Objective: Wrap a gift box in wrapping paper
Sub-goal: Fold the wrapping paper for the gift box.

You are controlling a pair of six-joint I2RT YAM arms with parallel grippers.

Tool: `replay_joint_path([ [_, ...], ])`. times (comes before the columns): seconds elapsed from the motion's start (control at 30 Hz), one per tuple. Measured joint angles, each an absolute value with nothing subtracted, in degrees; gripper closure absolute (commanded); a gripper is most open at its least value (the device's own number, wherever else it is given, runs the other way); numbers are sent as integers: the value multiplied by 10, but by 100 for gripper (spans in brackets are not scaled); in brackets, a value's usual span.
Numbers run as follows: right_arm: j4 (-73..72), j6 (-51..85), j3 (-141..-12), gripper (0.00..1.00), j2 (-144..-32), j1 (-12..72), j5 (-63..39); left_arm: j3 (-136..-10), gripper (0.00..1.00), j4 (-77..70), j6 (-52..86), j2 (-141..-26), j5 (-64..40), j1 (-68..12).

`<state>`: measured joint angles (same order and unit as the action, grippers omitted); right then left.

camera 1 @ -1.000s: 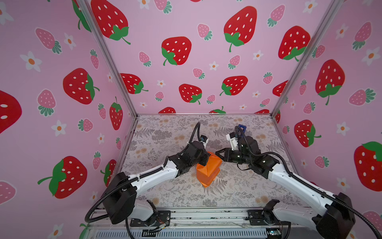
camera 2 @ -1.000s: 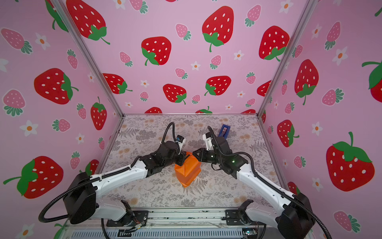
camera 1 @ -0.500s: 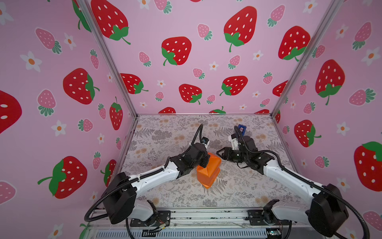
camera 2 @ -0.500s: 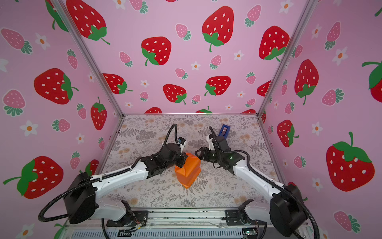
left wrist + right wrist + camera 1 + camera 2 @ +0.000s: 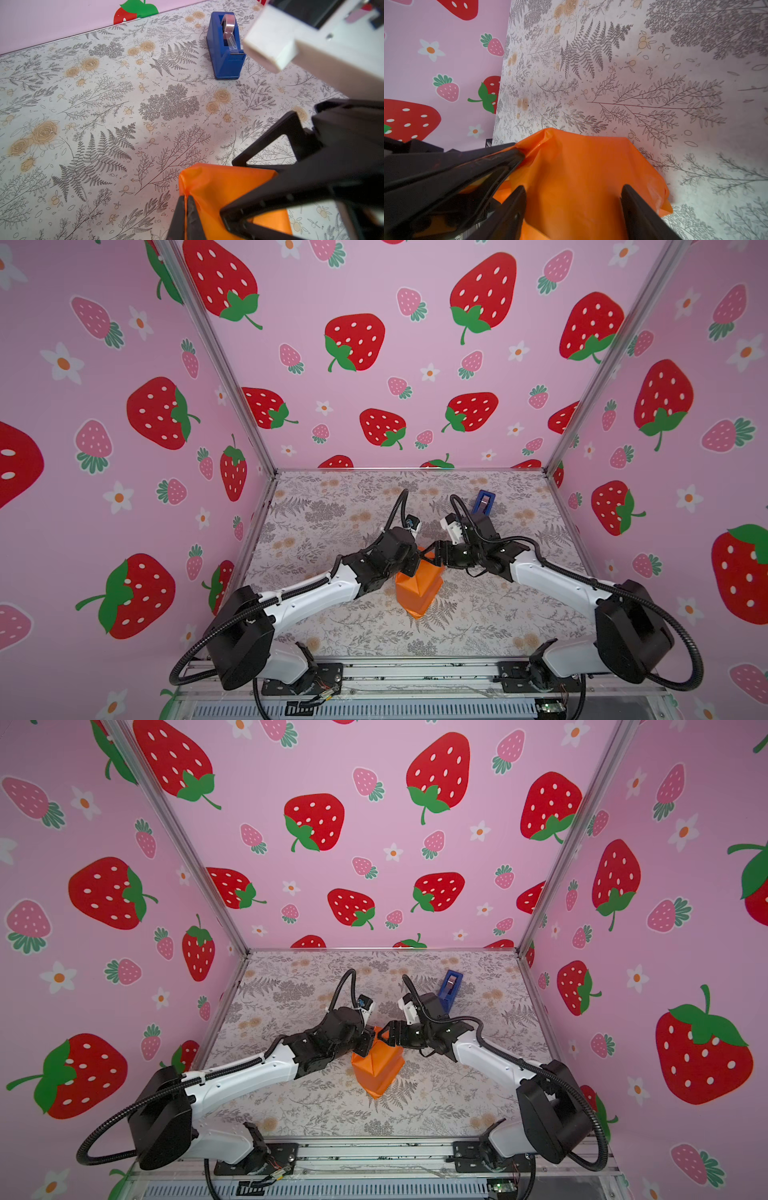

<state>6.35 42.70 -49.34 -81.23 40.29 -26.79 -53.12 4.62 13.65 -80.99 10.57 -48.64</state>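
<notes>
Strawberry-print pink walls (image 5: 374, 344) enclose a table (image 5: 332, 506) with a grey floral cover, and near its centre the wrapping paper (image 5: 417, 589) stands folded into a tight orange parcel; the gift box shows nowhere and is judged fully inside. Blue tape dispenser (image 5: 451, 986) sits apart at 1 o'clock of the parcel, its tape resting on the cutter. Left gripper (image 5: 185, 207), from 9 o'clock, is pinched closed on a paper fold at the parcel's 12 o'clock end, while right gripper (image 5: 572, 189), from 3 o'clock, stands wide over it, holding nothing: body wrapped, this end flap loose, taping judged outstanding.
</notes>
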Motion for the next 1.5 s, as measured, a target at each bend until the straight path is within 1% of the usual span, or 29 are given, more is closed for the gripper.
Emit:
replay_joint_path([
  [0.17,100,413,-493,22,-805,419,-242,-531,100,46,137,-810,106,-486],
  [0.33,119,404,-490,24,-795,423,-208,-532,100,47,137,-810,105,-487],
  [0.47,103,404,-479,26,-789,423,-205,-536,100,56,138,-810,99,-488],
  [0.97,82,406,-465,30,-782,425,-200,-531,99,54,192,-809,8,-486],
  [1.2,94,409,-463,28,-768,425,-180,-527,99,40,222,-813,-20,-486],
  [1.37,134,409,-467,27,-742,425,-148,-528,99,40,228,-825,-27,-487],
  [1.5,166,422,-478,29,-697,417,-126,-531,99,41,229,-829,-26,-487],
])
